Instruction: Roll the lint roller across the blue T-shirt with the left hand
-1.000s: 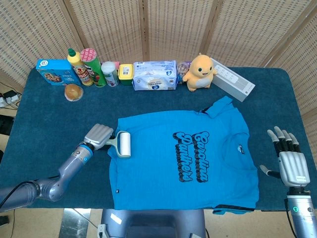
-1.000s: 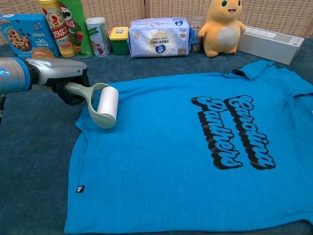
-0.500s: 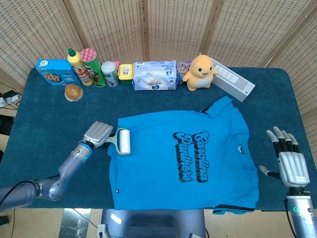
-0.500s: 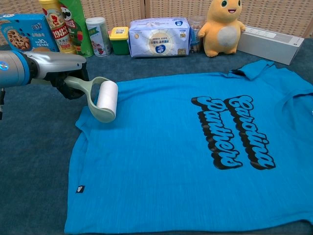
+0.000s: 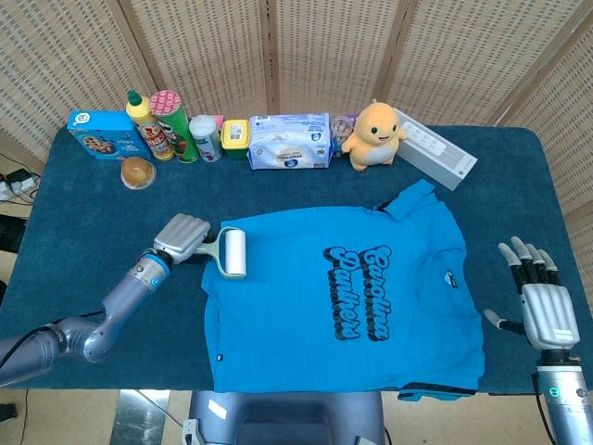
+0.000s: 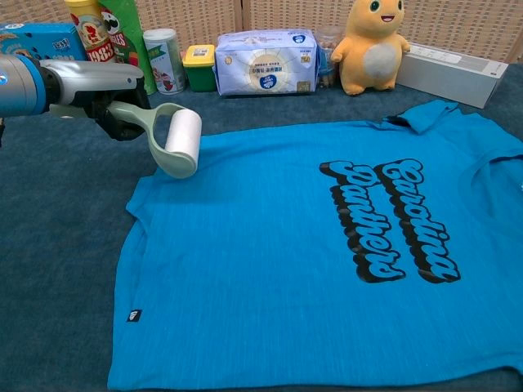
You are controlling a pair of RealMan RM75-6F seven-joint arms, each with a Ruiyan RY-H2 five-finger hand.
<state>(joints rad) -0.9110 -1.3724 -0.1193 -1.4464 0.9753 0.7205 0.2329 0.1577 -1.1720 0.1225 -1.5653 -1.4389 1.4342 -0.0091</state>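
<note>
Since 1 s earlier my left hand (image 5: pixel 181 237) had carried the lint roller (image 6: pixel 181 141), grasped by its handle, up to the blue T-shirt (image 5: pixel 343 297)'s far edge. Next I judged a stroke back across the cloth. My right hand (image 5: pixel 542 301) lay spread, empty.

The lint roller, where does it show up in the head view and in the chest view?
Head view: the lint roller sits left of centre, on the blue T-shirt's upper-left corner, held by the left hand.
Chest view: the roller is upper left, at the same shirt corner.
Shared landmark: the yellow plush toy behind the shirt.
</note>
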